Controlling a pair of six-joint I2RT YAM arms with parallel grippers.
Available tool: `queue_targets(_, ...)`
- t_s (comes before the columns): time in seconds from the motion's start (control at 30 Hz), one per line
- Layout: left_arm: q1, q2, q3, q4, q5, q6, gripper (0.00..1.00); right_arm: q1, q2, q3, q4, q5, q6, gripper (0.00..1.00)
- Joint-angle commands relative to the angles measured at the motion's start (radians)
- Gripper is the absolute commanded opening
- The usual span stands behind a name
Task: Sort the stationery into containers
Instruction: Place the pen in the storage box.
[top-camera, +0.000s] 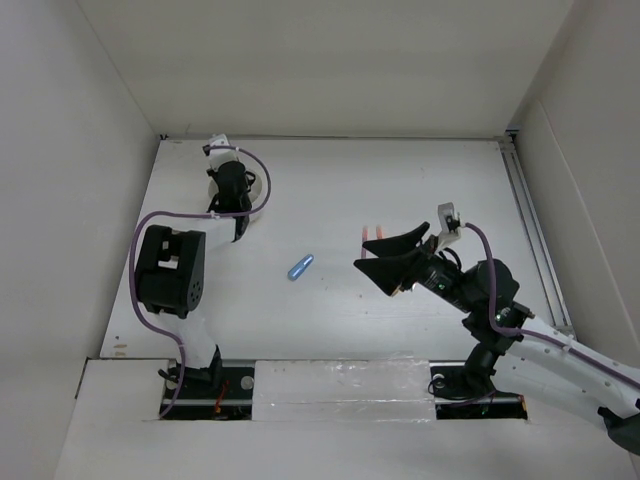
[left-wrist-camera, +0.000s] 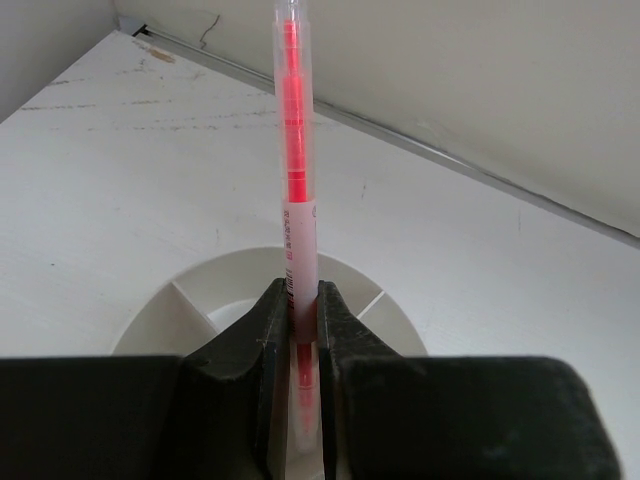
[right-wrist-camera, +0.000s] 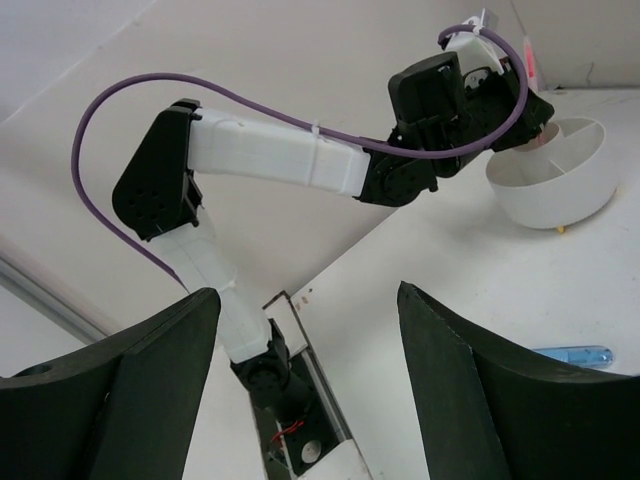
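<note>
While the left gripper (left-wrist-camera: 301, 305) pinches a red pen (left-wrist-camera: 296, 150) near its lower end, jaws almost closed on the clear barrel, the pen stands upright. Its lower tip shows between the fingers. The pen top rises well above the gripper. Directly under this gripper sits the round white cup (left-wrist-camera: 225, 272), with inner dividers showing on both sides of the fingers. Which compartment the pen is over cannot be told.

The right gripper (right-wrist-camera: 308, 300) has its jaws spread wide with nothing between them. It is over the table (top-camera: 400, 180), well apart from the cup. Two thin orange pens (top-camera: 368, 236) lie side by side just at its fingertips, partly hidden by the upper finger. A blue capsule-shaped piece (top-camera: 300, 268) lies flat on the table to the left of the right gripper's tips, near but not touching, between the two grippers. In the right wrist view the capsule shows just beside the right finger, and the cup sits far ahead under the left arm's wrist.
</note>
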Motion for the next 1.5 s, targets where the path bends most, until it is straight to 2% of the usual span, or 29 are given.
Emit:
queue_targets(0.0,-0.005,-0.075,0.011,0.014,-0.039,-0.017,0.00,0.006,-0.012,0.010,0.047,-0.012,0.000,0.78)
queue_targets(0.23,-0.034,-0.095,0.002,-0.008,-0.066,-0.006,0.11,0.015,-0.032,0.010,0.036,-0.012,0.000,0.78)
queue_targets(0.33,-0.034,-0.095,-0.008,-0.020,-0.066,-0.015,0.11,0.015,-0.041,0.001,0.027,-0.012,0.009,0.78)
queue_targets(0.57,-0.034,-0.075,-0.008,-0.023,-0.086,-0.017,0.00,0.015,-0.072,-0.009,0.009,0.008,0.009,0.78)
queue_targets(0.7,-0.034,-0.063,0.014,-0.026,-0.097,-0.017,0.00,0.015,-0.081,-0.009,-0.001,0.019,0.009,0.78)
queue_targets(0.87,-0.034,-0.062,0.028,-0.051,-0.115,-0.017,0.11,0.015,-0.072,0.000,-0.001,0.019,0.009,0.78)
queue_targets(0.9,-0.034,-0.062,0.017,-0.051,-0.115,-0.026,0.18,0.015,-0.063,0.001,-0.001,0.019,0.009,0.78)
queue_targets(0.93,-0.034,-0.062,0.017,-0.051,-0.115,-0.026,0.21,0.015,-0.063,0.001,-0.001,0.019,0.009,0.78)
queue_targets(1.0,-0.034,-0.062,0.017,-0.051,-0.115,-0.026,0.22,0.015,-0.063,0.001,-0.001,0.019,0.009,0.78)
queue_targets(1.13,-0.034,-0.072,0.008,-0.051,-0.125,-0.026,0.33,0.015,-0.063,0.001,-0.001,0.028,0.009,0.78)
queue_targets(1.37,-0.043,-0.130,-0.025,-0.051,-0.103,-0.046,0.38,0.015,-0.054,0.001,-0.001,0.028,0.009,0.78)
queue_targets(1.4,-0.043,-0.144,-0.025,-0.051,-0.103,-0.046,0.41,0.015,-0.054,0.001,-0.001,0.028,0.009,0.78)
queue_targets(1.47,-0.076,-0.197,-0.025,-0.051,-0.150,-0.034,0.53,0.015,-0.054,0.001,-0.001,0.028,0.009,0.78)
